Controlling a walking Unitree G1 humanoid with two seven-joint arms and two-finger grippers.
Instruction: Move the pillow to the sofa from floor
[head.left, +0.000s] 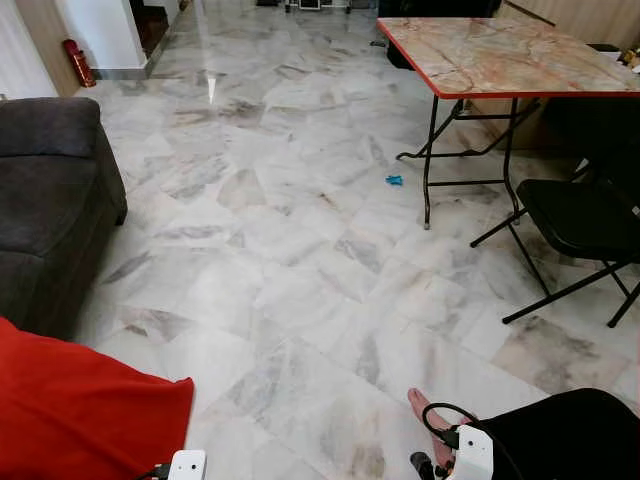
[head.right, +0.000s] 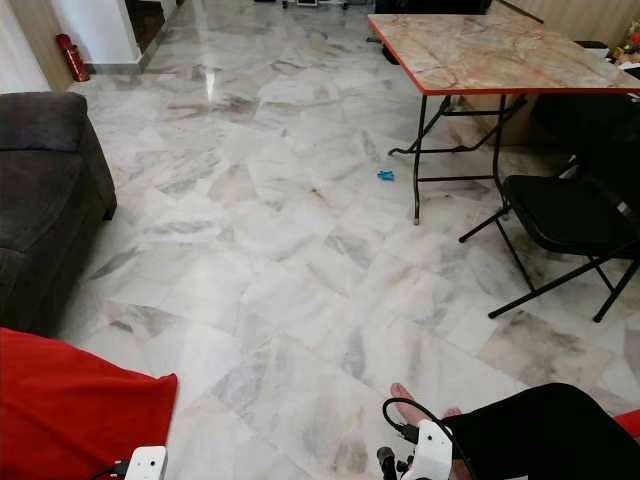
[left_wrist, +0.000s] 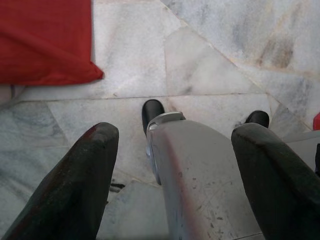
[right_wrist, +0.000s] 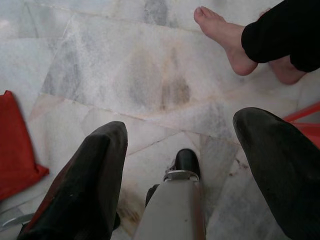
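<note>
left gripper (left_wrist: 175, 150): fingers apart, empty, over floor (head.left: 300, 250) | pillow (head.left: 80, 410): red, on floor beside left gripper, cut off by frame | right gripper (right_wrist: 180, 150): fingers apart, empty | sofa (head.left: 50, 200): ahead-left, partly cropped

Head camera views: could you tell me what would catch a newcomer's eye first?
The bright red pillow on the marble floor at the robot's near left, just in front of the dark sofa. Next, a person's bare foot near the right claw, which hangs open.
</note>
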